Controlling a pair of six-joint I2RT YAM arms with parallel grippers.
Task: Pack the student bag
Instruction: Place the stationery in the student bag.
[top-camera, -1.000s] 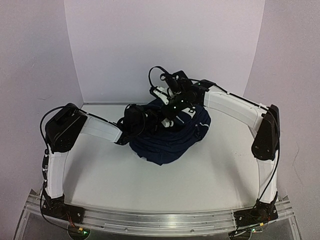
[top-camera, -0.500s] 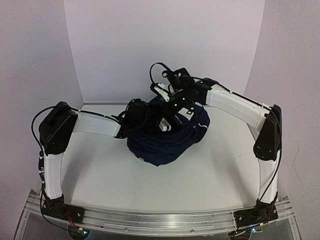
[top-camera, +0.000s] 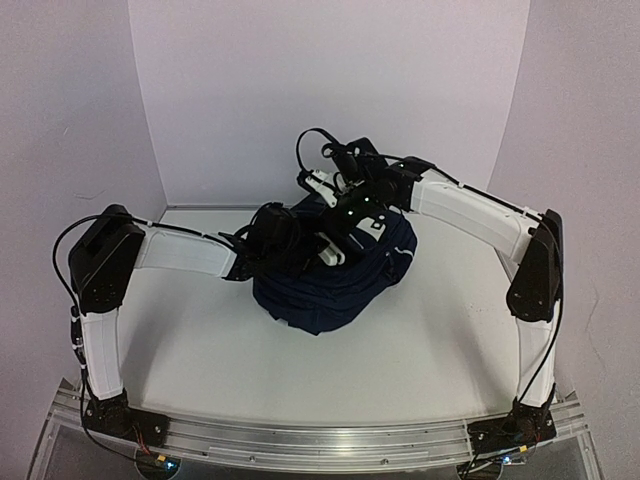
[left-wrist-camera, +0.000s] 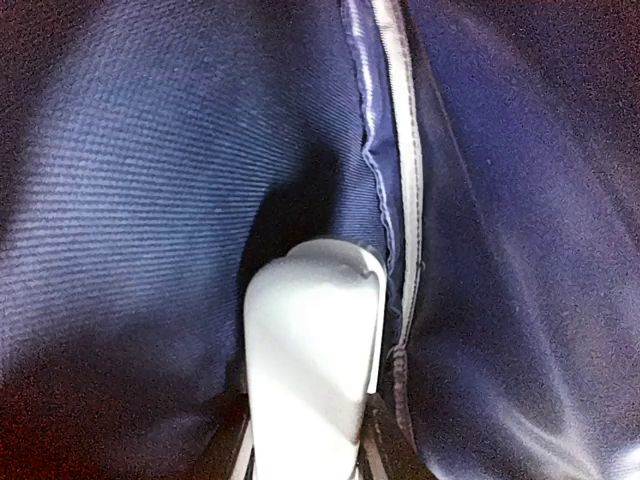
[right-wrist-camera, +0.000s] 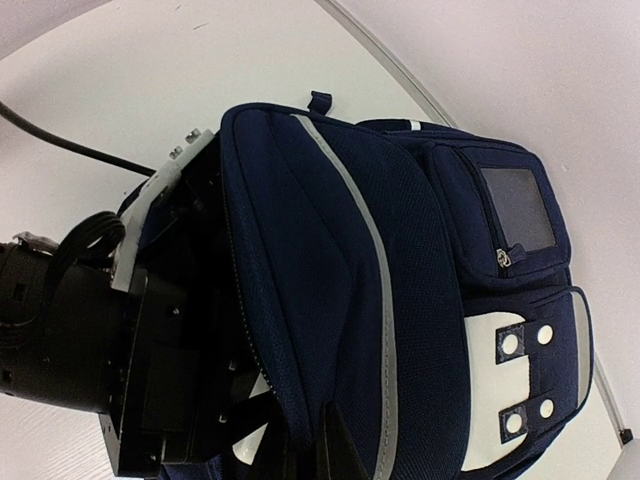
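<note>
The student bag (top-camera: 340, 288), dark navy with a thin white stripe, white buckle patches and a grey label, lies in the middle of the table with its main compartment open. It also shows in the right wrist view (right-wrist-camera: 330, 250). My right gripper (top-camera: 352, 212) is shut on the rim of the bag's opening, its dark fingers (right-wrist-camera: 335, 450) pinching the fabric and holding it up. My left gripper (top-camera: 322, 250) reaches into the opening. In the left wrist view its dark fingers hold a white object against navy lining (left-wrist-camera: 150, 180).
The white table (top-camera: 200, 340) is walled at the back and sides. A black cable (right-wrist-camera: 70, 140) of the left arm loops along the outside of the arm. The left arm's black wrist (right-wrist-camera: 80, 330) fills the bag's mouth.
My left arm has moved slightly leftward, its gripper still in the bag's opening. My right gripper has kept its hold on the rim and shifted slightly. The bag has bunched up a little.
</note>
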